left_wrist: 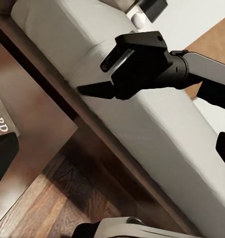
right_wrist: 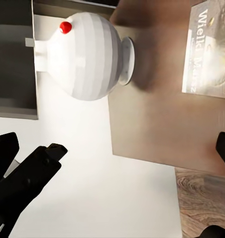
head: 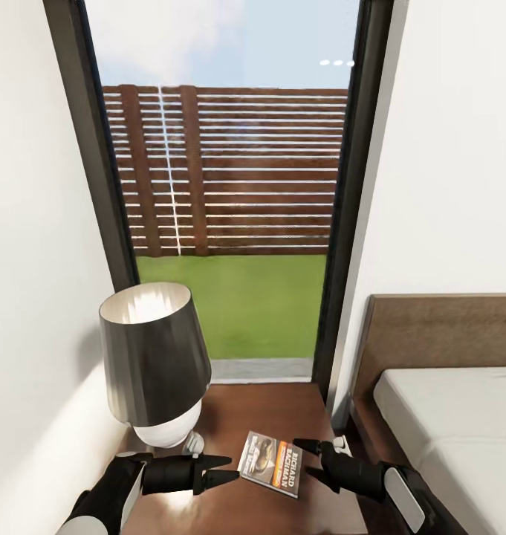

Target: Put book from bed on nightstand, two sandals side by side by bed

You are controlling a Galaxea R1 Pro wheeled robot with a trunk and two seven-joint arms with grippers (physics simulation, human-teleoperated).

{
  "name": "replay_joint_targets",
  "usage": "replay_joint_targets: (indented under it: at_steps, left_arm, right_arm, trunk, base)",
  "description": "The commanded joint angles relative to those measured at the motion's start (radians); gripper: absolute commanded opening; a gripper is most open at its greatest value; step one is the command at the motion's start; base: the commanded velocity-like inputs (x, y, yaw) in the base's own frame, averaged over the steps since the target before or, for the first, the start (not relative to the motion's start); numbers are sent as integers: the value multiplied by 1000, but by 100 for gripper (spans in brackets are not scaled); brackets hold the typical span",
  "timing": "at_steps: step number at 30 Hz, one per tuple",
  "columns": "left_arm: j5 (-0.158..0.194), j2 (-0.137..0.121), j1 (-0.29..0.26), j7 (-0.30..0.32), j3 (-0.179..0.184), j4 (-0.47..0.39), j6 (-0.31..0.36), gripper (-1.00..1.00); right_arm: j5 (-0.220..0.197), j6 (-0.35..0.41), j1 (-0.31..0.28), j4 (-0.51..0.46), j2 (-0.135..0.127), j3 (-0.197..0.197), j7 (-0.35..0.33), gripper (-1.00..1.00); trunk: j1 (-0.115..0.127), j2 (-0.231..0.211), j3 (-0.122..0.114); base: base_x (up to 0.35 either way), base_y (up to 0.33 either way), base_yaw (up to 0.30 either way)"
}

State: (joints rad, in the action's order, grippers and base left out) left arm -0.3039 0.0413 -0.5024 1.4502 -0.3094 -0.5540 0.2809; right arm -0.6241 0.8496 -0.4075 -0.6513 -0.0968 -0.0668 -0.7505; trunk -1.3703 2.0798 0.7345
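Book [head: 271, 463] flat on nightstand [head: 282, 409], lamp [head: 154, 364] at 10 o'clock; left gripper [head: 221, 469] and right gripper [head: 310, 458] flanking, jaws wide, empty.

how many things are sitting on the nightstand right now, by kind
book: 1
table lamp: 1
total on the nightstand: 2
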Motion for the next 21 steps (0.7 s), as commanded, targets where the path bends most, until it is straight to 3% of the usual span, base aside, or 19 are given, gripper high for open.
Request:
replay_joint_targets:
  at_steps: [1, 12, 21]
  left_arm:
    - [-11, 2, -1, 7, -8, -1, 11, 100]
    - [-11, 2, -1, 3, -8, 4, 10, 100]
    - [-13, -1, 0, -84, -10, 14, 3, 100]
  right_arm:
    - [1, 5, -1, 0, 0, -2, -3, 100]
    - [1, 4, -1, 0, 0, -2, -3, 100]
    - [4, -81, 4, -1, -10, -4, -7, 100]
  trunk:
    - [4, -7, -2]
    - [46, -84, -37]
    - [81, -147, -65]
  base:
    - [0, 0, 0]
    - [0, 0, 0]
    - [0, 0, 0]
